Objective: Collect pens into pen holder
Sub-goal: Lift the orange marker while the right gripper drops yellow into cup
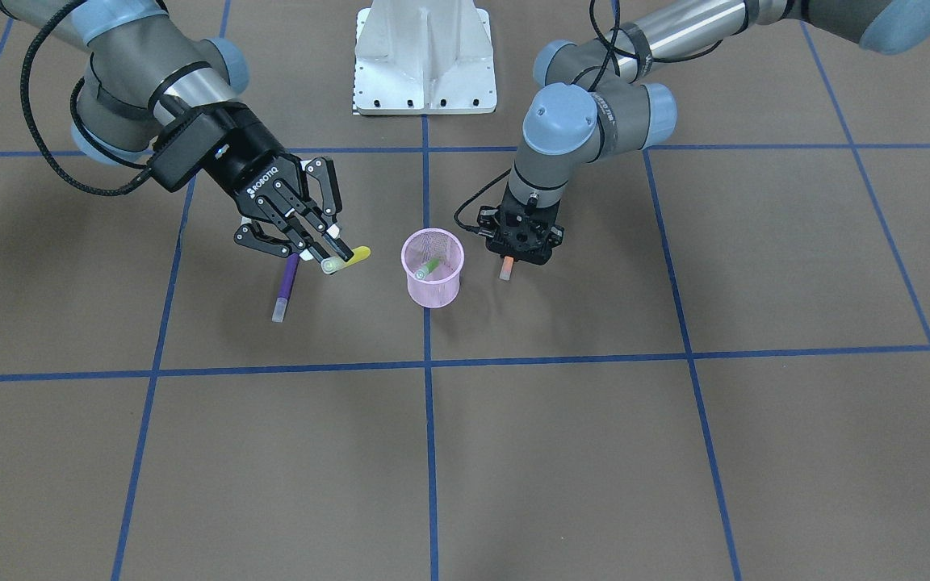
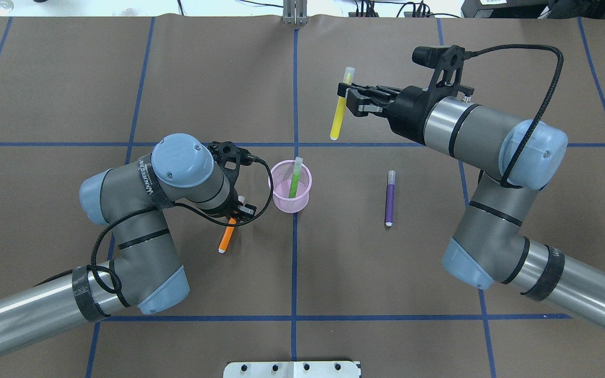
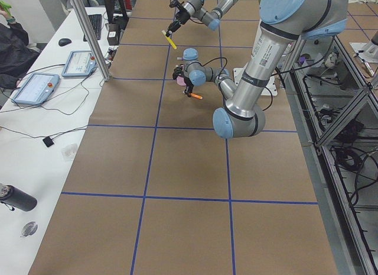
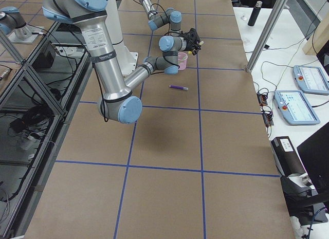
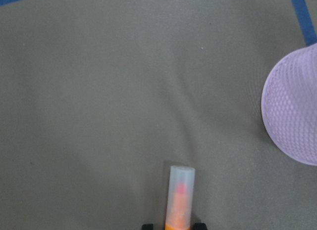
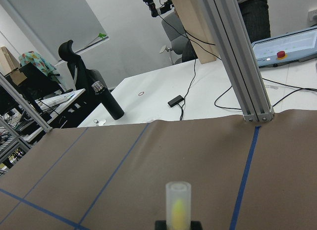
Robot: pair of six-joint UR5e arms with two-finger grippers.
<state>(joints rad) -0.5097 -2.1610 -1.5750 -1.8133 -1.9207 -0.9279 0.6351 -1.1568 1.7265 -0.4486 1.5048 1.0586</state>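
The left hand [image 2: 233, 216] closes around the orange marker pen [image 2: 225, 239] beside the pink wire-mesh cup [image 2: 281, 202] holding the green marker [image 2: 295, 179]. The right hand [image 2: 345, 97] clamps the yellow marker [image 2: 338, 118] aloft; the purple marker [image 2: 389, 198] lies on the desk [image 2: 176, 79].

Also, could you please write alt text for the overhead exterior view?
A pink pen holder holds a green pen; beside it the left gripper closes around an orange pen, the right gripper holds a yellow pen aloft, and a purple pen lies on the table.

The brown, blue-gridded table [image 2: 176, 79] carries the pen holder [image 2: 285, 203] and purple pen [image 2: 389, 198].
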